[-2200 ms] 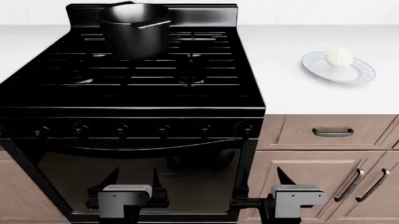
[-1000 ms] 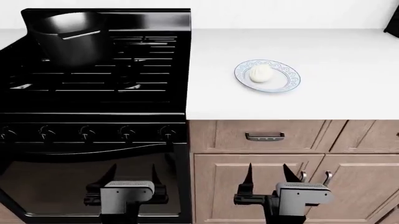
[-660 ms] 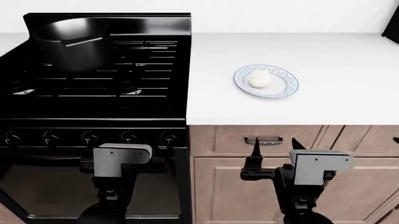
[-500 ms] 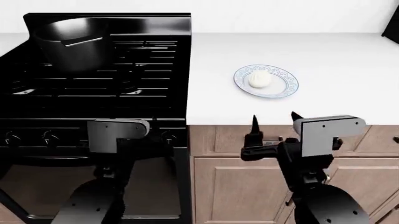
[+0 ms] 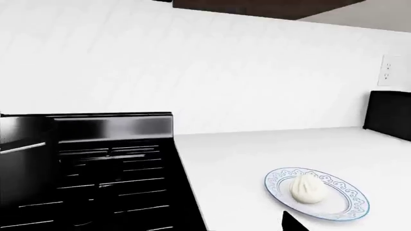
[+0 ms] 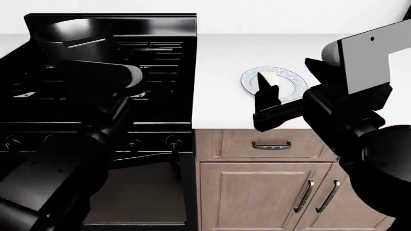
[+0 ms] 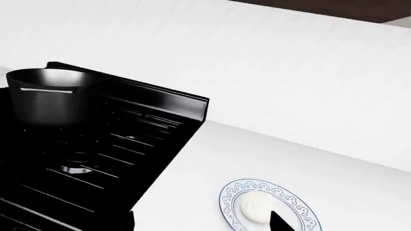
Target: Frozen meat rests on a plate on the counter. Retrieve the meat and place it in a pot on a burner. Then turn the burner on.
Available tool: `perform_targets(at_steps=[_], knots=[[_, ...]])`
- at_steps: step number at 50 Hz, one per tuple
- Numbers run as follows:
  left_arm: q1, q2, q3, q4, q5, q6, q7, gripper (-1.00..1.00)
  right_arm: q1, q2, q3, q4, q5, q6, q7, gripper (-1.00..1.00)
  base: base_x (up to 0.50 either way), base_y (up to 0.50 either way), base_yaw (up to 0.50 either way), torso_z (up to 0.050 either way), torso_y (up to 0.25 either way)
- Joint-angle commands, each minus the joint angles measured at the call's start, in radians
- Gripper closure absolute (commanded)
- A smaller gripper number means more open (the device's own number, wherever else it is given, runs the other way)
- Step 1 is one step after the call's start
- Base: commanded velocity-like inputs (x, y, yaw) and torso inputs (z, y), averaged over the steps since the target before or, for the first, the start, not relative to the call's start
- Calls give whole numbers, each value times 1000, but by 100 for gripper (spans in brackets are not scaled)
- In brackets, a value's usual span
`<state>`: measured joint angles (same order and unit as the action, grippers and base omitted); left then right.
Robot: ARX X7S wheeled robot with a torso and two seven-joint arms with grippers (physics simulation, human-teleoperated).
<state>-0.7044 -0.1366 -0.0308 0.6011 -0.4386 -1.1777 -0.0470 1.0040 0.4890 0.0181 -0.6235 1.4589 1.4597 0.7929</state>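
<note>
The meat [image 5: 307, 188] [image 7: 255, 206], a cream-white pleated lump, lies on the blue-rimmed plate [image 5: 350, 195] [image 7: 230, 198] [image 6: 294, 84] on the white counter [image 6: 224, 57]. The black pot [image 6: 70, 36] [image 7: 51, 96] stands on a rear burner of the stove. My right gripper [image 7: 205, 220] [image 6: 282, 67] is raised in front of the plate, open and empty, and covers the meat in the head view. My left gripper [image 5: 205, 227] is at the stove's right edge. Only one fingertip [image 5: 290, 224] shows, wide of centre, near the plate, holding nothing.
The black stove [image 6: 141, 96] has knobs [image 6: 172, 141] along its front. Brown cabinets with a drawer handle [image 6: 271, 143] sit under the counter. A black appliance [image 5: 388, 115] stands at the counter's far right, below a wall outlet [image 5: 387, 70].
The view shifted right along the stove to the counter. Both arms rose from oven-door height to counter height, and the right gripper now stands in front of the plate.
</note>
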Motion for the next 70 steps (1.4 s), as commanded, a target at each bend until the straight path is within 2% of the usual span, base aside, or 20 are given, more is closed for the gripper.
perform_targets(at_steps=[1,10,21,50,55,59,63,70], knots=[[-95,17,-80,30,-84,-48,33,-100,112,104,-33,63,362,23,239,-100,0,0,0,0,0],[-94,9,-65,35,-93,-43,30,-100,98,118,-28,71,355,-11,230,-100,28,0,0,0,0],[-99,5,-52,34,-97,-26,22,-100,84,131,-4,72,335,-51,221,-100,500,0,0,0,0],[-77,-16,-42,46,-131,-14,14,-100,93,174,-81,86,406,-94,278,-100,500,0,0,0,1],[-68,-16,-35,32,-131,0,15,-100,109,198,-116,100,441,-83,288,-100,41,0,0,0,2],[-61,-17,-29,12,-131,14,21,-100,155,227,-179,148,478,-82,351,-100,0,0,0,0,0],[-56,-18,-25,-4,-132,25,25,-100,195,255,-266,239,599,-133,446,-100,0,0,0,0,0],[-53,-21,-17,-31,-128,45,27,-100,250,279,-305,293,683,-122,423,-100,0,0,0,0,0]])
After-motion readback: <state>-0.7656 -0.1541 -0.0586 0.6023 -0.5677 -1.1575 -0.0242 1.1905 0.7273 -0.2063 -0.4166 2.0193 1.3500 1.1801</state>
